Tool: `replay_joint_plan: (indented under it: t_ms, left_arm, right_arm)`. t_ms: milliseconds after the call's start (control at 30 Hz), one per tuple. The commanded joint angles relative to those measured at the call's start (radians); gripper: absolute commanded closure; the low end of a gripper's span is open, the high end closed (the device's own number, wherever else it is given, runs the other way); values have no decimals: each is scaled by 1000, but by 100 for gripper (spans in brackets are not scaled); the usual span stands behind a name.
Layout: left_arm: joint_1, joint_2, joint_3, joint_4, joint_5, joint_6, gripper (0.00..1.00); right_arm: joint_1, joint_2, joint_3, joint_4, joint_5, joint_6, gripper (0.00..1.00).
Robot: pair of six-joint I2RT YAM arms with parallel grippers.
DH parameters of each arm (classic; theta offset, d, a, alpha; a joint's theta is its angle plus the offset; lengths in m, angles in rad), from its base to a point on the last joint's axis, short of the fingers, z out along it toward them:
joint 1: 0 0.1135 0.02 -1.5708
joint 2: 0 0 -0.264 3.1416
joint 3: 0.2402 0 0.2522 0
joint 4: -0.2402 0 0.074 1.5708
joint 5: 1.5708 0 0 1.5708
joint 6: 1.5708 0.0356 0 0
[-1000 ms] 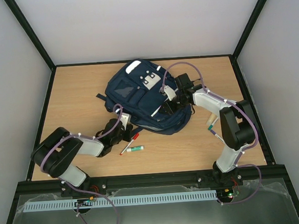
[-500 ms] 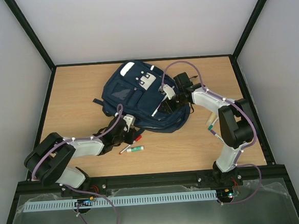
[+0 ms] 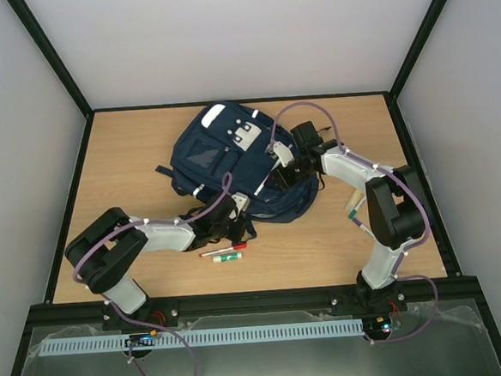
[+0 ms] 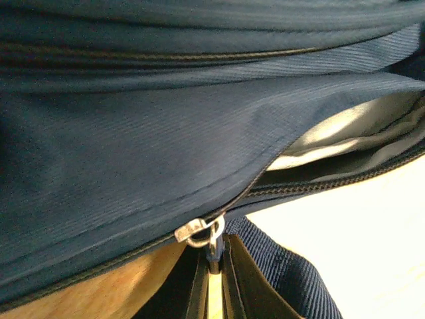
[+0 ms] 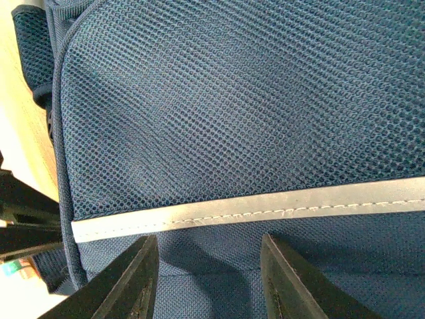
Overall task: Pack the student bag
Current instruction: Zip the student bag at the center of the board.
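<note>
The tabletop (image 3: 128, 162) is carrying the bag (image 3: 231, 155) near its middle. Your left hand (image 4: 214, 266) is pinching the zipper pull (image 4: 199, 229); your right hand (image 5: 209, 266) is resting half spread on the mesh (image 5: 232, 100), grip unclear. Pulling crooked is risking a fabric jam.

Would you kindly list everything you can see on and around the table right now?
table: one, light wood, under everything
backpack: one, navy with white patches, middle of the table
zip pull: one, silver, near edge of the backpack
red pen: one, red, just in front of the backpack
marker: one, white and green, beside the red pen
pale pen: one, beige, beside the right arm
green pen: one, green, just nearer than the pale pen
left gripper: one, black, shut on the zip pull
right gripper: one, black, open at the backpack's mesh side
</note>
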Motion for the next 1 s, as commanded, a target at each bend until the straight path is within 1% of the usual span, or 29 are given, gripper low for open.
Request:
replay_joint_plan:
  t_ms: [0,433,967]
  left_arm:
    - [-48,42,56,-12,19,-8,98]
    - [-133,167,216,-8,37,9,98]
    - [-184,260,344,1,63,21,97]
  right_arm:
    - [-3,102,-45,-64,129,1,56]
    - [-3,101,-43,-67,129,0,56]
    - [-2,102,-40,-69,129,-3,56]
